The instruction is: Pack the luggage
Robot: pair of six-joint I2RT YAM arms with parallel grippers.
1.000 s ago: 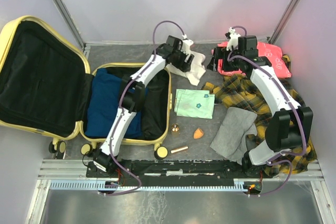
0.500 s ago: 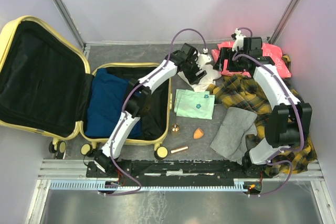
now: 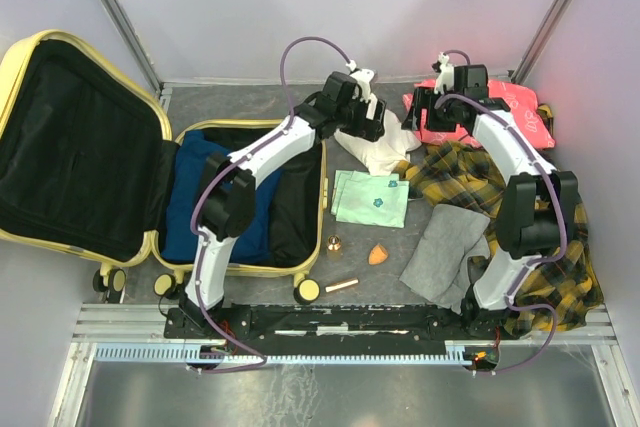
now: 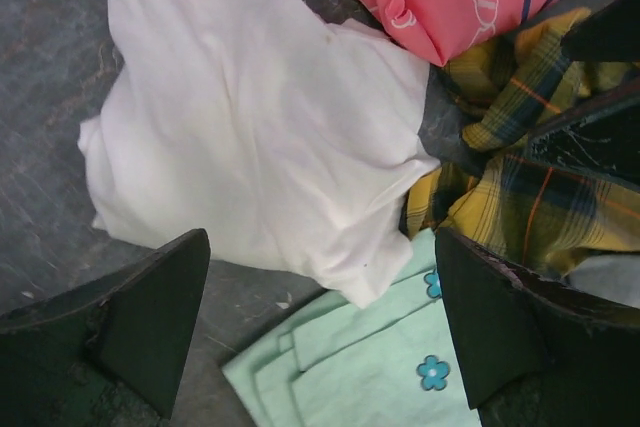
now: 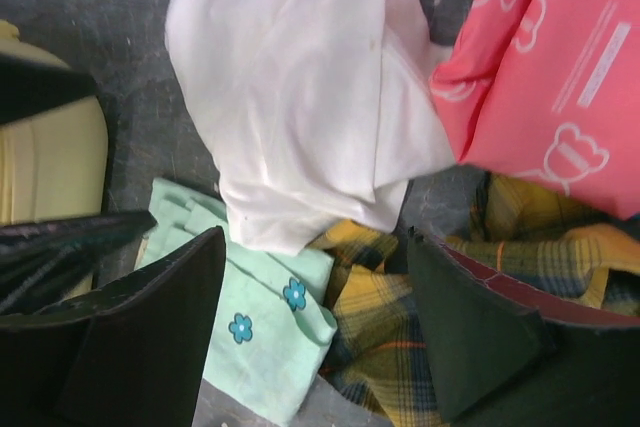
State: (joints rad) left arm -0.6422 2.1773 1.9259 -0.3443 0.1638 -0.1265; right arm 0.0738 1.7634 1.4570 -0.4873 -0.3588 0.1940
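The pale yellow luggage (image 3: 165, 122) lies open at the left, lid up, with a dark blue garment (image 3: 205, 197) in its base. A white cloth (image 3: 385, 152) lies crumpled on the table between my grippers. It also shows in the left wrist view (image 4: 250, 147) and the right wrist view (image 5: 310, 97). My left gripper (image 3: 372, 125) (image 4: 320, 337) is open and empty, well above the cloth's left side. My right gripper (image 3: 418, 119) (image 5: 315, 327) is open and empty at the cloth's right side.
Folded mint-green cloths with blue flowers (image 3: 372, 197) lie below the white cloth. A yellow plaid shirt (image 3: 455, 172), a pink package (image 3: 510, 107) and a grey cloth (image 3: 445, 247) are on the right. A gold cap (image 3: 334, 244), an orange sponge (image 3: 377, 254) and a tube (image 3: 342, 285) are near the front.
My left gripper swung right with the white cloth, then drew back up and left. The cloth now lies further right, against the plaid shirt. My right gripper shifted slightly left.
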